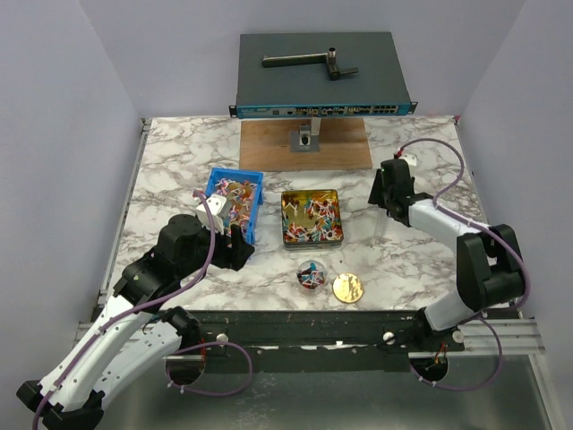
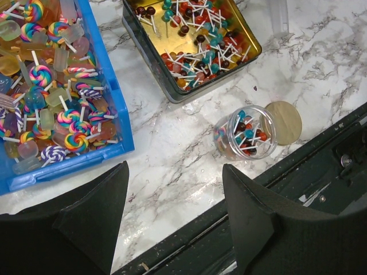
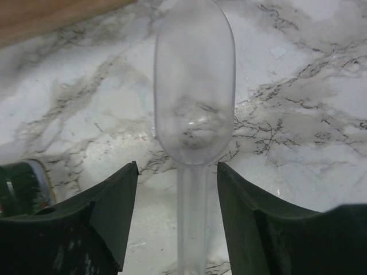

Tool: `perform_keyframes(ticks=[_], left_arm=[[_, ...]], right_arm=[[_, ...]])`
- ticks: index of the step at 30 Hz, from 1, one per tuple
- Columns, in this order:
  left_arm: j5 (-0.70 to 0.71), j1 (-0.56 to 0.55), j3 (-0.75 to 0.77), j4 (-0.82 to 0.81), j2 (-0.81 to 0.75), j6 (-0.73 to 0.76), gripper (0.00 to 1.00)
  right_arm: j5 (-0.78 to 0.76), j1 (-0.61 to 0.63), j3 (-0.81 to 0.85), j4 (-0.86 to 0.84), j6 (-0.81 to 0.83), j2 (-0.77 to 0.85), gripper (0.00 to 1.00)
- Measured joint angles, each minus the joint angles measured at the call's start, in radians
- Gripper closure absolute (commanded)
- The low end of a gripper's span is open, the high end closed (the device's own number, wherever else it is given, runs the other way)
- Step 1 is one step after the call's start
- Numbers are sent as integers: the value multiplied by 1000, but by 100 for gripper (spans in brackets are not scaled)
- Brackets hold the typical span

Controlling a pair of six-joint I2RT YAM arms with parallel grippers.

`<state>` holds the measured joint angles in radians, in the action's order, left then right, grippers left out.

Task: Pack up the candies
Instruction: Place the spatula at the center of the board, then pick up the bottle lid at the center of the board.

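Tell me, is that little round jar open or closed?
Open. The jar sits uncovered with candies inside; its gold lid lies flat beside it.

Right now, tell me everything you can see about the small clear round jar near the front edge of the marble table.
The small clear round jar stands upright and open on the marble table, in front of the square gold tin. Seemingly transparent plastic, it holds tiny teal, red and dark lollipops on white sticks. A round gold lid lies flat beside it. Nothing grips it.
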<state>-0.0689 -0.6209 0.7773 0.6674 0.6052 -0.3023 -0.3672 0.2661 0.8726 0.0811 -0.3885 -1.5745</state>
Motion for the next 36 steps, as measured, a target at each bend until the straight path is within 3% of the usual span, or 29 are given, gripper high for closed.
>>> perform_keyframes(ticks=[12,21,36], left_arm=[[3,0,0,0,0,0,31],[6,0,0,0,-8,0,31],[11,1,0,0,-24,0,31]], right_arm=[[83,-6,45,90,-4,142,31],[217,-6,36,171,-2,252,4],[377,5,-76,317,-51,407,0]])
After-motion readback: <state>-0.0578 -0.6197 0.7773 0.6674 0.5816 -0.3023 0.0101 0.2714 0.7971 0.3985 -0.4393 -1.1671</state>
